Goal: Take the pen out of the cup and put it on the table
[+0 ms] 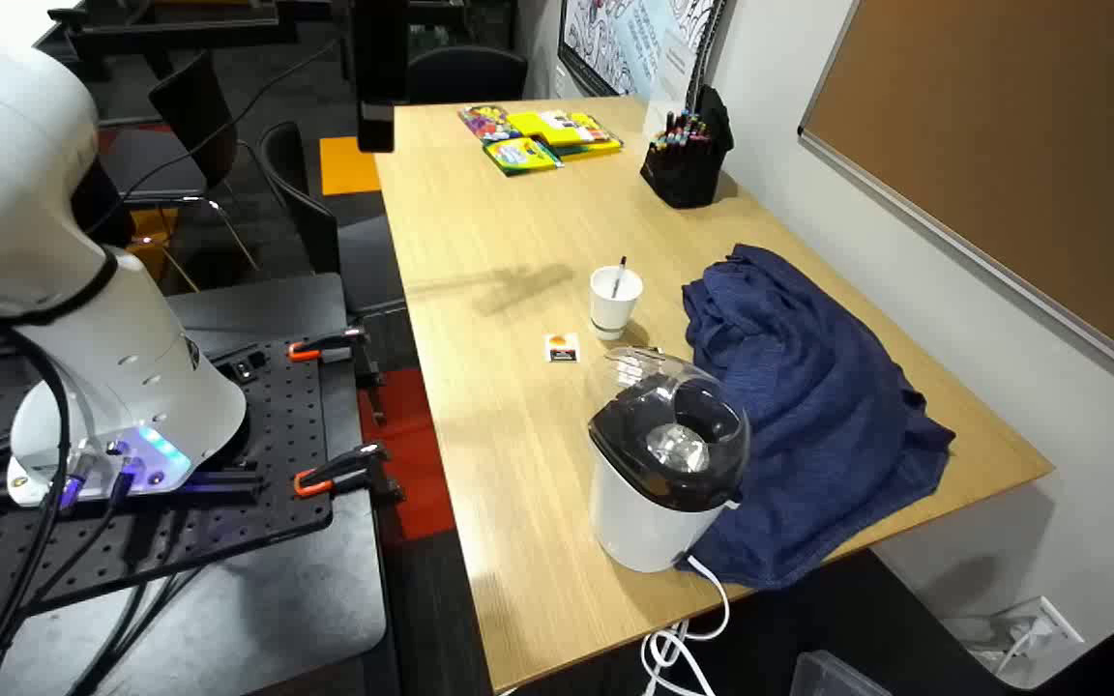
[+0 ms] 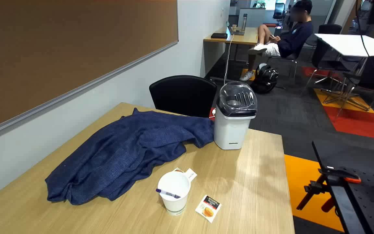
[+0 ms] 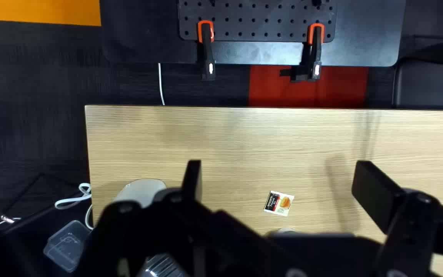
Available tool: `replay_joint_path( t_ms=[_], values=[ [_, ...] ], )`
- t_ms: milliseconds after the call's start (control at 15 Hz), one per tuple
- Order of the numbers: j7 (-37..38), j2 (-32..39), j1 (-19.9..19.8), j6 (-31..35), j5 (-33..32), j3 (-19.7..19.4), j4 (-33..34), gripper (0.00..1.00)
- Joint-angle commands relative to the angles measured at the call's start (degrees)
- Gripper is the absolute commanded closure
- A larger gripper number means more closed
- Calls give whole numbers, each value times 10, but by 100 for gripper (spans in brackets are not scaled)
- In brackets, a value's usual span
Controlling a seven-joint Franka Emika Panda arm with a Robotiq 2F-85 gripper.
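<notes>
Here's the gripper [image 3: 277, 184], above the table [image 1: 480, 213], fingers [image 3: 377, 192] parted wide! The pen [image 2: 168, 193] sits below, well apart from it, tilted inside the cup [image 1: 612, 314], dark end up over the rim in both exterior views. In the wrist view the gripper's body hides nearly all the cup. A sachet [image 3: 279, 203] lies flat just beside it; the appliance [image 2: 230, 133] stands by the blue cloth [image 1: 799, 387]. Further along, the black holder [image 1: 681, 179] is packed with markers [image 1: 681, 130], yellow packs [image 1: 521, 153] near it. In the background, a person [image 2: 299, 35] sits.
</notes>
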Motion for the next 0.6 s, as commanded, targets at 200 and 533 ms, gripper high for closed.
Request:
replay_joint_path(
  t_ms=[200, 533],
  values=[
    [-2, 1, -3, -1, 2, 2, 1, 0],
    [8, 11, 0, 10, 6, 9, 3, 0]
  ],
)
